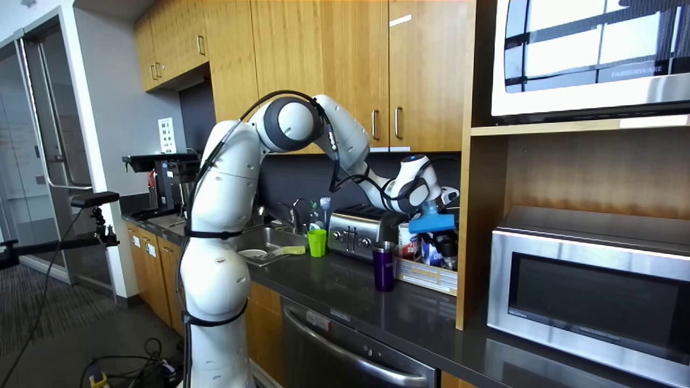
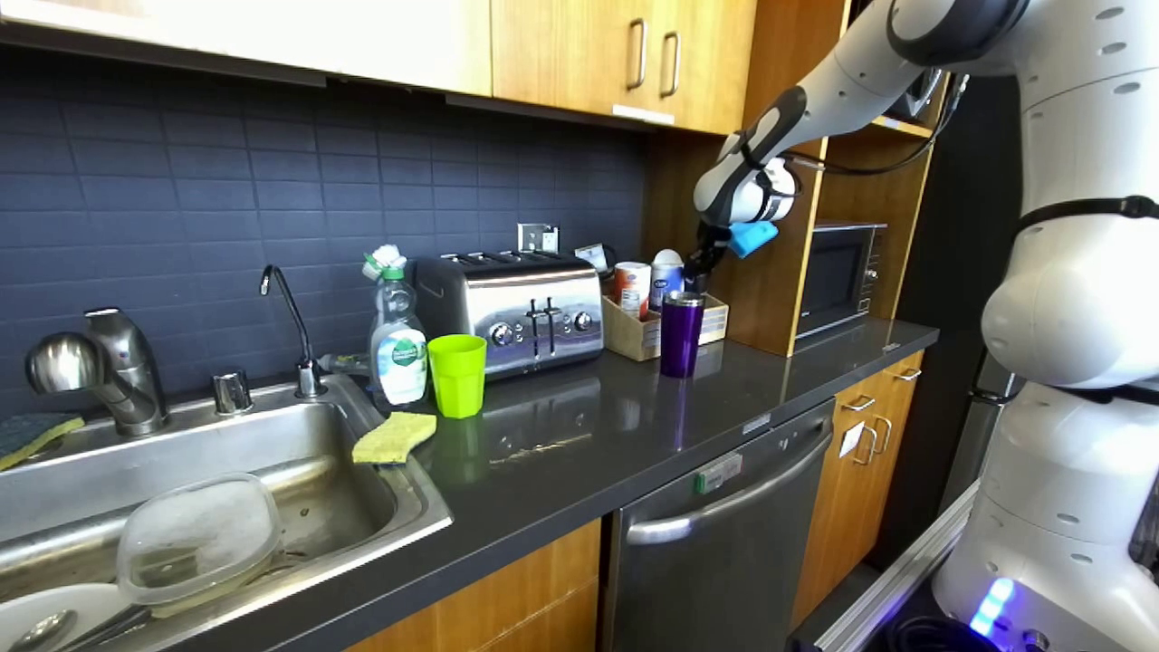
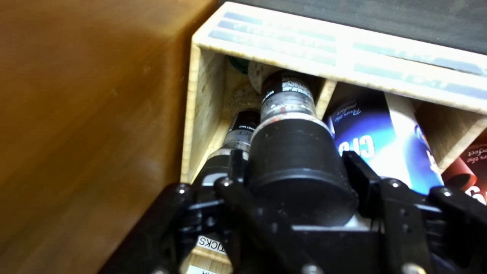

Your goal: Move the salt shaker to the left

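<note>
Has gripper astride black-capped shaker in end compartment of caddy, with jaws cap-wide; can't confirm grip or read label for salt; risks slipping off cap if loosely pinched, snagging neighbouring shaker if lifted aslant

Black-capped salt shaker between jaws, body in wooden box

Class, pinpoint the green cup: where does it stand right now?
In an exterior view, the green cup stands left of centre on the counter, just right of the soap bottle, by the toaster's left end.
</note>
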